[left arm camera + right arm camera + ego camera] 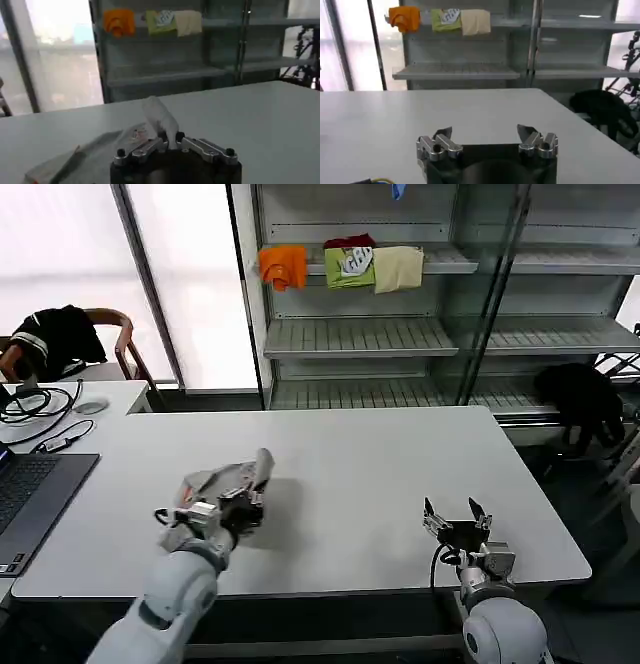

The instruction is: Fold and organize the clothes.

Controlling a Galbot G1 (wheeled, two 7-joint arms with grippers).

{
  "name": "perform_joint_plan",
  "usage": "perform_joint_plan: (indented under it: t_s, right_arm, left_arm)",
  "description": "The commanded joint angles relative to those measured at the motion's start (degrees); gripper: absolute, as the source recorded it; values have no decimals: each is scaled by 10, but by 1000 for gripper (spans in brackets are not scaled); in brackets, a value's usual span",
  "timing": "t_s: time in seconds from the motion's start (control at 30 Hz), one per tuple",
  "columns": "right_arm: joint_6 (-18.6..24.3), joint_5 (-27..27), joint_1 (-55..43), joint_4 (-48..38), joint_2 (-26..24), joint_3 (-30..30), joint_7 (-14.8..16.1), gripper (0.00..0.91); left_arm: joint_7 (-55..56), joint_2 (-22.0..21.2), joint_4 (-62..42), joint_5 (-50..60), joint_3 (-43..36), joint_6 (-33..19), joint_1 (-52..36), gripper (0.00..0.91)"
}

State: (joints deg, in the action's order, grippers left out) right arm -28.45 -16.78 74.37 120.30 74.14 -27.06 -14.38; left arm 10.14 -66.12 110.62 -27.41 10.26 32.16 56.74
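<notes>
The clothes are a light grey folded T-shirt [228, 478] lying on the white table [330, 484] toward its front left. One edge of the shirt [160, 117] stands up in a peak. My left gripper [240, 502] is shut on that raised grey edge, the cloth pinched between its fingertips [171, 136]. A small reddish mark shows on the flat part of the T-shirt. My right gripper [455, 514] rests open near the table's front right, apart from the shirt, with nothing between its fingers [485, 132].
A laptop [25, 494], cables and a mouse lie at the table's left end. Behind the table stands a shelf unit [400, 334] holding orange, green and cream folded cloths [345, 266]. Black garments lie on a chair at far left and at the right.
</notes>
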Motion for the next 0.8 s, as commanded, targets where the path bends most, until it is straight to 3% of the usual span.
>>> perform_joint_plan:
  t_s: [0.03, 0.13, 0.17, 0.2, 0.23, 0.67, 0.8]
  right_arm:
    - [-6, 17, 12, 7, 9, 2, -1, 907]
    - [-10, 21, 7, 8, 15, 10, -1, 907]
    - [-11, 22, 6, 8, 16, 12, -2, 907]
    - [-12, 23, 5, 7, 17, 14, -2, 907]
    - [-13, 24, 2, 5, 18, 18, -3, 907]
    - [-30, 8, -29, -19, 38, 58, -18, 907]
    - [-41, -51, -41, -17, 46, 75, -30, 907]
  left_arm:
    - [7, -110, -71, 23, -110, 7, -76, 20]
    - [6, -111, -69, 16, -107, 7, -76, 20]
    - [6, -111, -69, 15, -106, 6, -76, 111]
    - [6, -113, -69, 14, -105, 4, -76, 715]
    - [7, -116, -70, 8, -103, -3, -76, 907]
    - [19, -119, -50, -14, -72, -20, -66, 907]
    - [23, -102, -37, -13, -47, -20, -57, 907]
